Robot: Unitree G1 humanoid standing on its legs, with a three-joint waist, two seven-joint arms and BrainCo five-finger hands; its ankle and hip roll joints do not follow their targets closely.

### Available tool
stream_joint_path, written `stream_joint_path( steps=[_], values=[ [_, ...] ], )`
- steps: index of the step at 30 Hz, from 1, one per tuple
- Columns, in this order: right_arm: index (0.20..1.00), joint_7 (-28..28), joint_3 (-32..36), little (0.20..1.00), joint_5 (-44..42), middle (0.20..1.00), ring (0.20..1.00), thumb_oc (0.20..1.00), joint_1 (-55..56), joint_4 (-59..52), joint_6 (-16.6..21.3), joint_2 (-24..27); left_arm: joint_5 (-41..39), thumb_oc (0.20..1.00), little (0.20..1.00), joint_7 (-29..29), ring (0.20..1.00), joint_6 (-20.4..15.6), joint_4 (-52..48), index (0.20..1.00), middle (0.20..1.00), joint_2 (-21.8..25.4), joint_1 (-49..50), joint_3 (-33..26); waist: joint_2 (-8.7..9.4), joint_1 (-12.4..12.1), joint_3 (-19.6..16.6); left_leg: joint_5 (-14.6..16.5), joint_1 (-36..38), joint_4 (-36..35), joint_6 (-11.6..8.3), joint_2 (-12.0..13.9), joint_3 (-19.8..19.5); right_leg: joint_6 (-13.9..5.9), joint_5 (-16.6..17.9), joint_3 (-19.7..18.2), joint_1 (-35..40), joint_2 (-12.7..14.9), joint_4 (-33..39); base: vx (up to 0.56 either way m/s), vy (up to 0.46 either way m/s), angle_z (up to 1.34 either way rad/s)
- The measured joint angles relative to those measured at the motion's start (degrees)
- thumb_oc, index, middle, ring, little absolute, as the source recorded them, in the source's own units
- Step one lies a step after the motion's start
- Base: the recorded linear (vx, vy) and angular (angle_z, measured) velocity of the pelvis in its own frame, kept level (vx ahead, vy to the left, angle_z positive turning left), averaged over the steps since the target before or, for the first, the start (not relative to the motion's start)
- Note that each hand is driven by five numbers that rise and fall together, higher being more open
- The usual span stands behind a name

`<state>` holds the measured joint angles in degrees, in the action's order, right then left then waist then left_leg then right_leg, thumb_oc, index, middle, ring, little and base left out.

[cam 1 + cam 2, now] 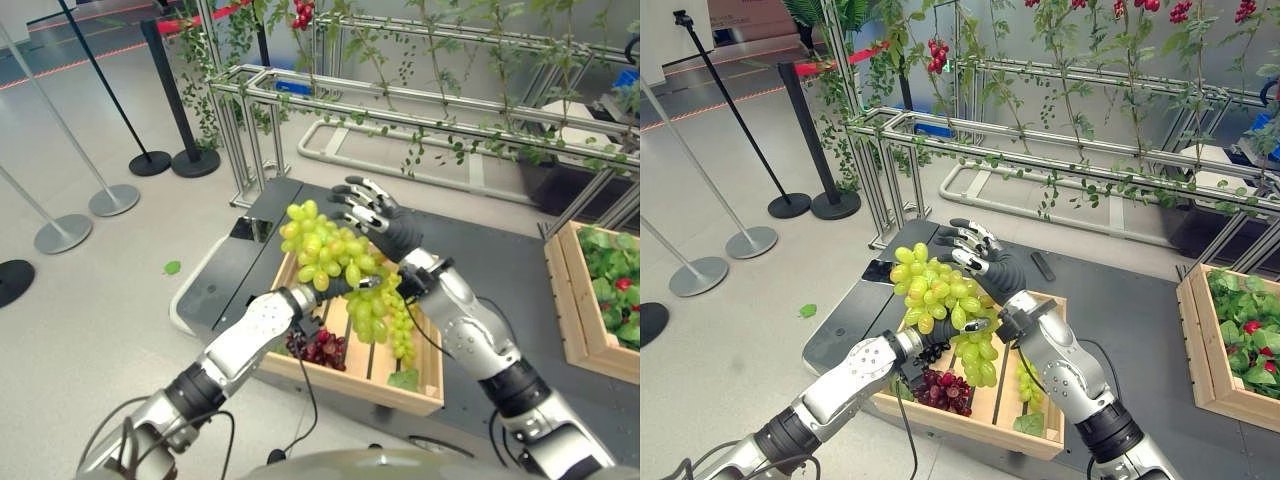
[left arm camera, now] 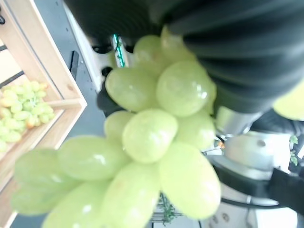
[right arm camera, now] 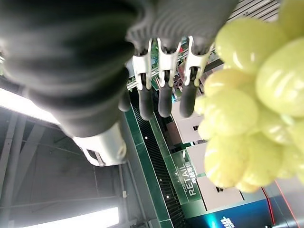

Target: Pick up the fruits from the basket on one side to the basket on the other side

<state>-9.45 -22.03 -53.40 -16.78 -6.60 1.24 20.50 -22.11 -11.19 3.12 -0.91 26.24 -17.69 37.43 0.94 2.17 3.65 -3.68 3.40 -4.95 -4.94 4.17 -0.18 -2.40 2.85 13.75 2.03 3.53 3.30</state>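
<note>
Green grape bunch (image 1: 325,255) gripped by left robot hand (image 1: 345,286) above wooden crate (image 1: 420,385).

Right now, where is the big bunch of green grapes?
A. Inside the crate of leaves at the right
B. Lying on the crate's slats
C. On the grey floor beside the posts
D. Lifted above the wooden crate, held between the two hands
D: the green grape bunch hangs above the wooden crate, with the left hand beneath it and the right hand, fingers straight, beside it.

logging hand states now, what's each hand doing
Left hand: holding the green grape bunch, lifted above the wooden crate.
Right hand: open, fingers spread beside the bunch, holding nothing.
</note>
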Motion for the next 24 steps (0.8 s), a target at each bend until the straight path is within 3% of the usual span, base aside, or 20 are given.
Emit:
stream_joint_path(
  steps=[4, 6, 10, 17, 20, 24],
  values=[
    [0.2, 0.0, 0.3, 0.2, 0.0, 0.2, 0.2, 0.2, 0.9, 0.0, 0.0, 0.0, 0.0, 0.2, 0.2, 0.1, 0.2, 0.0, 0.0, 0.2, 0.2, 0.1, 1.4, -0.7, 0.0, 0.0, 0.0, 0.0, 0.1, 0.0, 0.0, 0.0, -0.1, -0.02, 0.0, 0.4, 0.2, 0.0, 0.1, 0.0, -0.001, 0.01],
    [1.0, 0.0, 0.7, 1.0, 0.0, 1.0, 1.0, 1.0, 2.0, 0.1, 0.1, 0.1, 0.0, 0.2, 0.2, 0.1, 0.2, 0.0, 0.0, 0.2, 0.2, 0.4, 2.5, -1.2, 0.0, 0.0, 0.0, 0.0, 0.1, 0.0, 0.01, 0.0, -0.2, -0.02, 0.0, 0.5, 0.4, 0.1, 0.3, 0.0, -0.006, 0.04],
    [1.0, 0.0, 2.7, 1.0, 1.0, 1.0, 1.0, 1.0, 4.4, 0.1, 0.1, 0.7, -0.1, 0.2, 0.2, 0.1, 0.2, 0.0, -0.4, 0.2, 0.2, 0.9, 5.3, -5.4, 0.0, 0.0, 0.0, 0.0, 0.0, 0.0, 0.01, 0.0, -0.5, -0.02, 0.0, 0.9, 0.7, 0.0, 0.6, 0.01, 0.001, 0.05],
    [1.0, 1.0, 14.5, 1.0, 3.7, 1.0, 1.0, 1.0, 11.7, -0.1, 1.6, 1.7, -2.4, 0.2, 0.2, 1.0, 0.2, -0.2, -2.5, 0.2, 0.2, 3.0, 12.6, -15.5, 0.02, 0.0, 0.0, 0.2, -0.1, 0.0, 0.13, -0.2, -0.6, -0.14, 0.1, 0.9, 0.7, 0.1, 1.1, 0.01, 0.025, -0.01],
    [1.0, 3.0, 27.1, 1.0, 12.5, 1.0, 1.0, 1.0, 21.0, -0.7, 4.3, 2.4, -4.4, 0.2, 0.2, 0.6, 0.2, -2.0, -5.0, 0.2, 0.2, 2.5, 22.4, -26.5, 0.18, 0.3, 0.1, 0.8, 0.1, 0.0, 0.44, -0.5, 0.5, -0.46, 0.0, -0.7, 0.0, 0.3, 0.9, 0.0, 0.095, -0.15],
    [1.0, 5.0, 35.3, 1.0, 20.5, 1.0, 1.0, 1.0, 27.2, 2.8, 6.4, 1.3, -6.2, 0.2, 0.2, 1.1, 0.2, -4.5, -5.1, 0.2, 0.2, 1.0, 30.4, -37.3, 0.54, 0.2, 0.5, 2.0, 1.0, 0.0, 1.16, -1.1, 3.7, -0.9, 0.6, -4.5, -1.9, 0.4, -0.1, -0.03, 0.142, -0.52]
  ],
)
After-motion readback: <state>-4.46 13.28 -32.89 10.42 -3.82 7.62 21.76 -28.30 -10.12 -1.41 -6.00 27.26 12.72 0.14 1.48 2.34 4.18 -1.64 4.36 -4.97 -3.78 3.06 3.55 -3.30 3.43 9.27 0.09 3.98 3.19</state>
